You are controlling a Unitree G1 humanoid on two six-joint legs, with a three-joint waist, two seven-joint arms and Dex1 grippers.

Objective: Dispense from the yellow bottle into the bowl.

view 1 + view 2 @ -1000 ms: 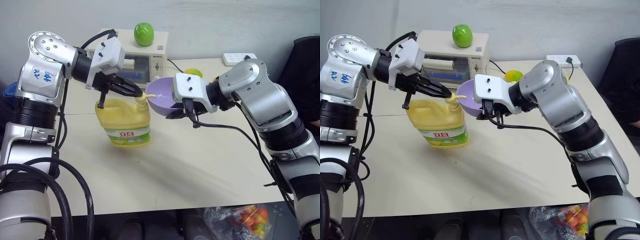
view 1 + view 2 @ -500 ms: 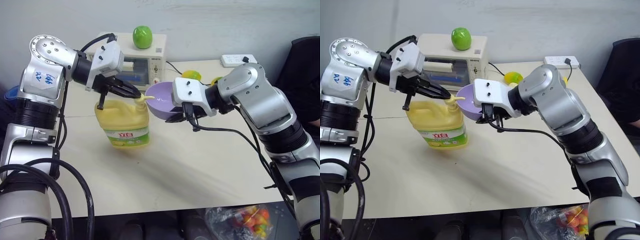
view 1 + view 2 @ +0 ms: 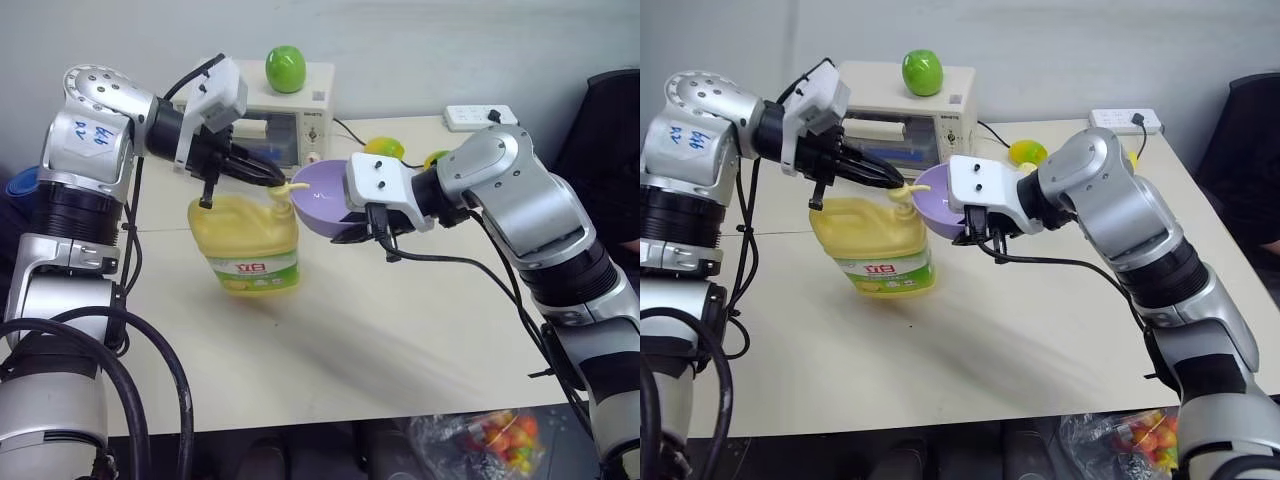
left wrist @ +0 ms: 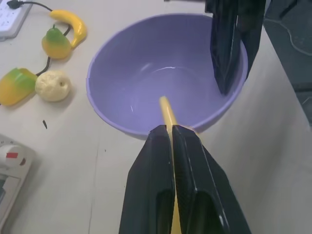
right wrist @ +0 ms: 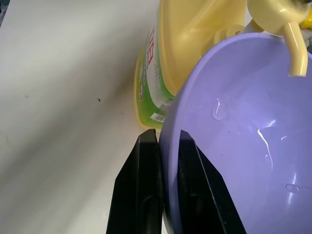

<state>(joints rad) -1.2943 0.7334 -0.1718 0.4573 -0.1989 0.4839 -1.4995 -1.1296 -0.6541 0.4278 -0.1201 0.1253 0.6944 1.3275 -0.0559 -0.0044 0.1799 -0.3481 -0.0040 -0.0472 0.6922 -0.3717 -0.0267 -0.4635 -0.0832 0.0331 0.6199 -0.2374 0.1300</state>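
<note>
The left hand [image 3: 262,176] is closed and rests on the pump top of the yellow bottle [image 3: 247,243]. The bottle stands on the surface [image 3: 380,330], in front of the toaster oven [image 3: 283,128]. The right hand [image 5: 163,161] pinches the rim of the purple bowl [image 3: 325,199], held up just beside the bottle, under its spout [image 5: 293,46].

The bowl [image 3: 325,195] sits right of the yellow bottle [image 3: 246,240], under its spout.
</note>
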